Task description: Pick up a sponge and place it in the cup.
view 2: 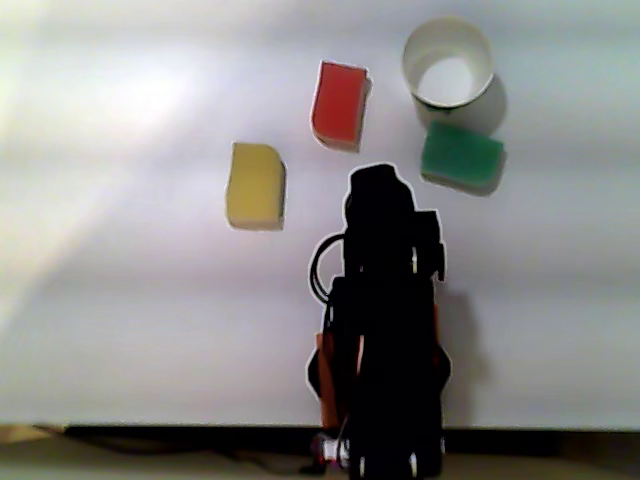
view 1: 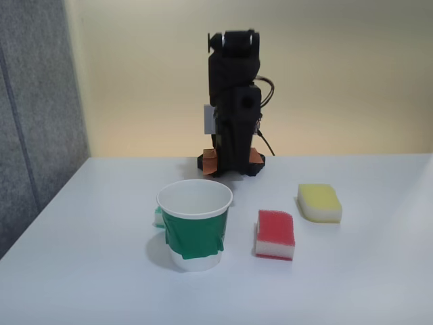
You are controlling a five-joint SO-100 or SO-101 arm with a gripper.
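Arm: the black arm stands folded upright at the back of the white table, over its base, well apart from everything on the surface.
Gripper: tucked somewhere in that dark folded mass; from where I stand I cannot tell how wide the fingers are, nor make out anything held between them.
Sponge: the sponge, red on top and white below, lies flat on the table just beside the cup, on its right in the fixed view, not touching it.
Which way from the arm: in the other view the sponge lies straight out ahead of the arm, slightly left of its centre line, with the cup a little farther out and to the right.
Long axis: it runs roughly away from the arm, tilted only slightly, so I judge the fingers would close across the short sides.
Other sponges: a yellow sponge sits off to the left in the other view; a green sponge lies close against the cup on the arm's side.
Task so far: the cup looks empty; the pick is not yet begun.
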